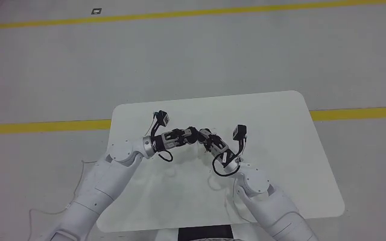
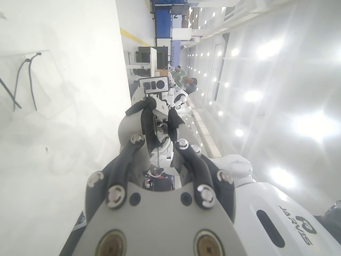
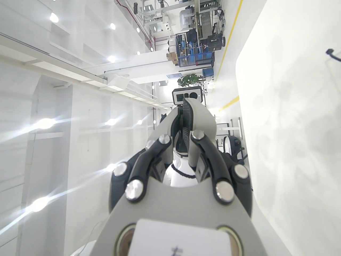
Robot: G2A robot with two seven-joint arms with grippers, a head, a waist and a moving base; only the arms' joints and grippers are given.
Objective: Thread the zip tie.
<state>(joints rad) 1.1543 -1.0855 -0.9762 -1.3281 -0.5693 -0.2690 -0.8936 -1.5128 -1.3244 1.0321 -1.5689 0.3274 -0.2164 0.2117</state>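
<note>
Several black zip ties (image 2: 27, 60) lie bunched on a clear sheet (image 2: 50, 67) on the table (image 1: 289, 150), close to both claws, which I see nose to nose above the table's middle. My left claw (image 2: 159, 110) has its fingers parted a little, and I cannot tell whether anything sits between them. My right claw (image 3: 186, 107) has its fingers pressed together, and I cannot make out anything pinched there
</note>
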